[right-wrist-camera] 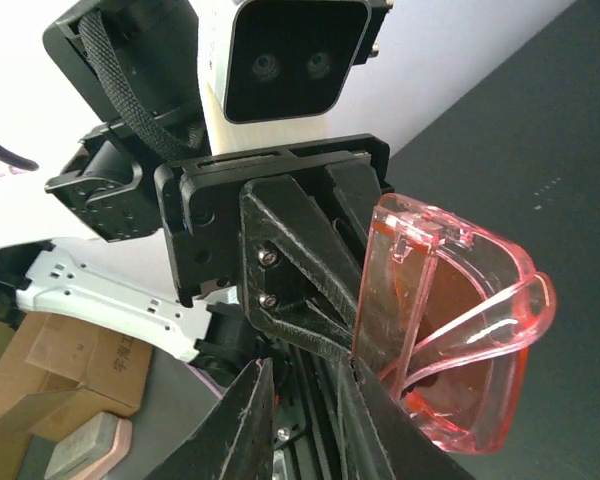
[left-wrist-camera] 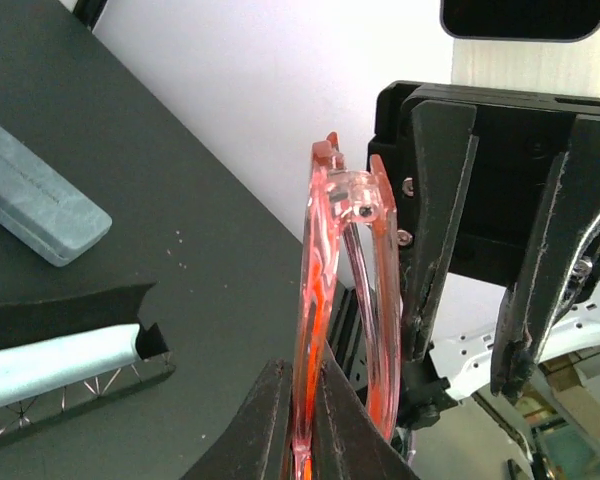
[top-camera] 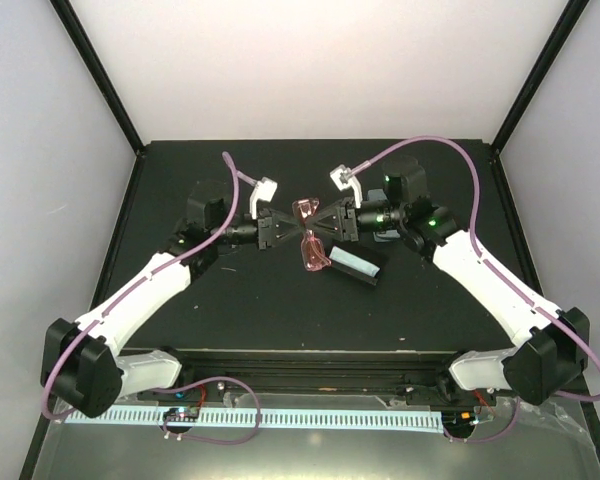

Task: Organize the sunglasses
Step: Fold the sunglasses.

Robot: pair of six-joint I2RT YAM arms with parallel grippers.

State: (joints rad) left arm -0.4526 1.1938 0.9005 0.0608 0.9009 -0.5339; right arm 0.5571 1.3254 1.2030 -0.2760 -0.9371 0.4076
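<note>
Black case open on tabletop w/ sthg pale blue inside, blue case shut nearby; left jaws clamped on red sunglasses held off tabletop, right jaws slightly apart, frame vs. one finger's outer side.

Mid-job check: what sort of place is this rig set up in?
Probably a lab test booth, not a home or shop. The black table is boxed in by plain white panels on black posts, and cardboard boxes show beyond it in the right wrist view.
</note>
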